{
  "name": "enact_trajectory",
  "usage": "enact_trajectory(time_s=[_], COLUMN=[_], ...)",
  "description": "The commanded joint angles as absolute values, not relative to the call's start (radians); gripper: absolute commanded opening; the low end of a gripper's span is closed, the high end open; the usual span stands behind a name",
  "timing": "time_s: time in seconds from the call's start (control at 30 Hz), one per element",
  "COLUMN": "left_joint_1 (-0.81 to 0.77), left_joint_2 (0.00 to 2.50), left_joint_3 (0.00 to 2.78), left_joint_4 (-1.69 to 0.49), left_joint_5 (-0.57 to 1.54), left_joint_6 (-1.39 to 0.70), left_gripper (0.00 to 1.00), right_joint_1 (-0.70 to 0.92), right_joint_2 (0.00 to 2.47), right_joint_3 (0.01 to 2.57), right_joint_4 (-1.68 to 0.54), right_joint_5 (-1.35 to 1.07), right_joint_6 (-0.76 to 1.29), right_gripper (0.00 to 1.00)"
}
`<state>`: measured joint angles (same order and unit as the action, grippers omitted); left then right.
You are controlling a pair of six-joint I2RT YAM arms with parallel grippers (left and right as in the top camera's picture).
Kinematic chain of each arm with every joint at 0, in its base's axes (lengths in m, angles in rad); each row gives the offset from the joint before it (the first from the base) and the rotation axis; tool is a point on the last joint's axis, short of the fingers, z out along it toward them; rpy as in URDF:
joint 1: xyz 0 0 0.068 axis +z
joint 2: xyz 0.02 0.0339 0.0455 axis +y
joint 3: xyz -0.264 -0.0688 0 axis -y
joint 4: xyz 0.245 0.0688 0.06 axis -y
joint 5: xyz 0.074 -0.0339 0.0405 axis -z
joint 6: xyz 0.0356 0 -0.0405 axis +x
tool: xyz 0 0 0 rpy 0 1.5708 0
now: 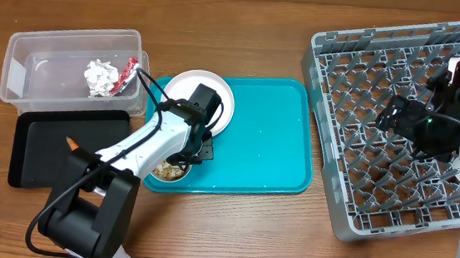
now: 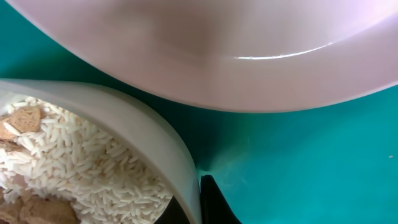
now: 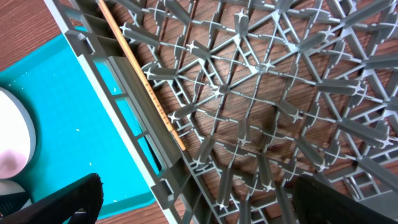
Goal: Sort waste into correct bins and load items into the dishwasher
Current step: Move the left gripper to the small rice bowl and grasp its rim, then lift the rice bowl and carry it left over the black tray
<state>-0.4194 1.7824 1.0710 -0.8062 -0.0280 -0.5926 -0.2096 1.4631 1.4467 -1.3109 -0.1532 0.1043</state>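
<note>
Table (image 1: 229, 237) carries everything. Grey rack (image 1: 324, 166) sits straight below the right fingers (image 3: 68, 199), probably so dishes can drop in. Teal tray (image 1: 271, 141) lies under the left fingers (image 2: 212, 202), staging the dirty items. Clear bin (image 1: 20, 52), with crumpled paper (image 1: 99, 76) and a wrapper (image 1: 126, 76) inside, and black tray (image 1: 40, 154) lie well off to the side of the left fingers (waste side, I judge). White plate (image 1: 185, 87) is just ahead of the left fingers. Bowl of rice (image 2: 143, 137) is just beside them, food not yet dumped. Chopstick (image 3: 140, 78) rests along the rack's edge, ahead of the right fingers. Right fingers: spread wide, holding nothing. Left fingers: closed on the bowl's thin rim, pinching it.
</note>
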Motion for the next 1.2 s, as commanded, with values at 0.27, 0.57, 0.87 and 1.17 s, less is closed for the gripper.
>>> enact_trajectory(time_s=[0.27,0.57,0.87,1.17], left_joint_1=[-0.427,-0.425,-0.305,-0.032], left_joint_2=[1.784,1.717,1.538,1.469], left_joint_3=[1.153,1.173,1.173,1.172], left_joint_4=[-0.947,-1.006,-1.036,-1.027], left_joint_5=[-0.033,-0.057,-0.047,0.198], left_joint_6=[-0.572,-0.556,-0.494,-0.256], left_gripper=[0.04,0.04,0.04,0.04], right_joint_1=[-0.212,-0.212,-0.212,-0.212], right_joint_2=[1.448,1.448,1.448,1.448], right_joint_3=[1.469,1.469,1.469,1.469], right_joint_4=[-1.310,-1.310,-1.314,-1.314], right_joint_5=[-0.159,-0.159,-0.159,-0.159], right_joint_6=[0.108,0.108,0.108,0.107], right_gripper=[1.00,1.00,1.00,1.00])
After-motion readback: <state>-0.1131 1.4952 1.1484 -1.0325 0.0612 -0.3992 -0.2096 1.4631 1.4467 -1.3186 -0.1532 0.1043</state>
